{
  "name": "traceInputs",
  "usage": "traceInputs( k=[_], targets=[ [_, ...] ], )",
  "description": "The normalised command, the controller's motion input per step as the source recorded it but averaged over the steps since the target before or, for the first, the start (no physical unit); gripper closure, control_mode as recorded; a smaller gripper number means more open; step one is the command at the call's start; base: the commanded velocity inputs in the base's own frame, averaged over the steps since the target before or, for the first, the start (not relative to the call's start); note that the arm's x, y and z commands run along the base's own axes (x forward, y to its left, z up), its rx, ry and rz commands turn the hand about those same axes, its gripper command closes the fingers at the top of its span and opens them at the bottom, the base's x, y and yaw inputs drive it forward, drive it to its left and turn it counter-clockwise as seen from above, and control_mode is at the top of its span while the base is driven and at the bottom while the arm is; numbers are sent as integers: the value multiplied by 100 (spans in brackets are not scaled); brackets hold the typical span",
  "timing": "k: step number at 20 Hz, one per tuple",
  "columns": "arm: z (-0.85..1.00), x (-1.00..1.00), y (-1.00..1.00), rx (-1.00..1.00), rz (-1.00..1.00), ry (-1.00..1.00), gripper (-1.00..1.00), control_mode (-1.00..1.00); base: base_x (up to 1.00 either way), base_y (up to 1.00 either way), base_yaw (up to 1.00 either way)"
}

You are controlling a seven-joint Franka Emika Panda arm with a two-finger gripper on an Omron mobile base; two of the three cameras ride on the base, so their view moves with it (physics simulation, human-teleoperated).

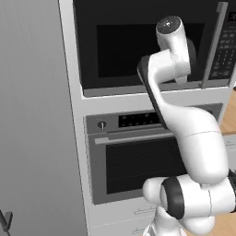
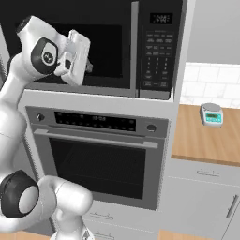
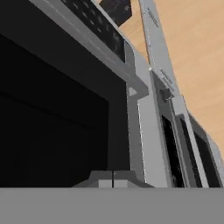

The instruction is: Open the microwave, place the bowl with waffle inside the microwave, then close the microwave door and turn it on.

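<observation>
the tall grey cabinet column [image 1: 76, 138] fills the middle of both base views, and the microwave [image 2: 159, 51] sits built into its upper part, black, with a keypad [image 2: 157, 56] down its right side. the microwave door [image 1: 138, 46] covers most of that front at the top of the left base view; it looks shut flush against the body, its dark window facing out and its long grey vertical handle [image 1: 213, 46] at the right edge, beside the keypad. below it is the silver-fronted oven [image 2: 101, 159] with a horizontal bar handle [image 2: 93, 138]. to the right in the right base view, a wooden desk [image 2: 197, 140] carries a small grey kitchen scale [image 2: 211, 114] with a teal display.

the white arm rises to the microwave window, and the pincer [image 2: 88, 67] hangs in the upper left of the right base view, right in front of the door glass, left of the handle and well apart from the keypad. in the hand view its two fingertips [image 3: 105, 183] are pressed together at the bottom centre, pinching nothing, with the dark window to the left and the handle bar just right.
</observation>
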Motion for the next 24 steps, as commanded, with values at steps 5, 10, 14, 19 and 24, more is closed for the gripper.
traceInputs(
  k=[5,10,14,19,24],
  targets=[
    [-24,100,-27,0,41,8,100,-100,0,0,0],
    [-50,32,-41,-1,46,0,100,-100,0,0,0],
    [-27,-100,-46,0,43,-9,100,-100,0,0,0],
    [-11,-100,-37,0,23,-9,100,-100,0,0,0],
    [1,-100,-26,3,2,-13,100,-100,0,0,0]
  ],
)
